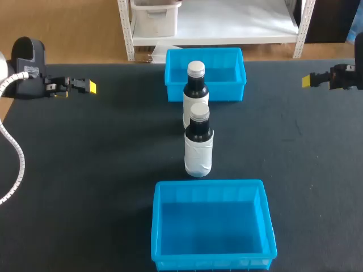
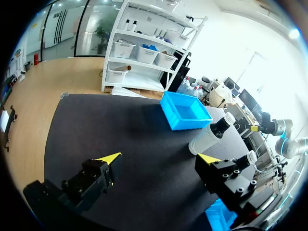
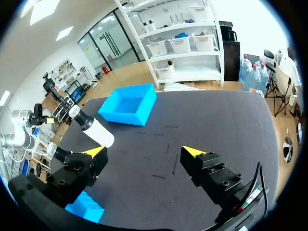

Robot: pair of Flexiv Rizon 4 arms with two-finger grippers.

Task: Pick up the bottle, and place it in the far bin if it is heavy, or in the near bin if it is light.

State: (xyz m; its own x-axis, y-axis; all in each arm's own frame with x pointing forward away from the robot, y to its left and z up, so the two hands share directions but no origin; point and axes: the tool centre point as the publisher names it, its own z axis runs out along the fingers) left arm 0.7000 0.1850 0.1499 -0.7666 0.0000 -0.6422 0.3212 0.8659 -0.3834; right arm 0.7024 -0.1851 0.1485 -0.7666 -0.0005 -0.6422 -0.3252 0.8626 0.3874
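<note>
Two dark bottles with white caps and white labels stand upright in mid-table, one behind the other: the far bottle point(image 1: 195, 90) just in front of the far blue bin point(image 1: 229, 89), the near bottle point(image 1: 198, 144) a little beyond the near blue bin point(image 1: 210, 184). My left gripper point(image 1: 89, 86) hangs open at the table's far left, holding nothing. My right gripper point(image 1: 308, 80) is open at the far right, also with nothing in it. From the left gripper point(image 2: 159, 158) the far bottle point(image 2: 211, 137) lies ahead past one finger. The right gripper point(image 3: 144, 151) sees the far bottle point(image 3: 91, 131) the same way.
Both bins look empty inside. The far bin point(image 2: 185, 111) and a corner of the near bin point(image 2: 219, 214) show in the left wrist view, as do the far bin point(image 3: 129, 103) and near bin point(image 3: 85, 204) in the right. Dark mat lies bare on both sides of the bottles.
</note>
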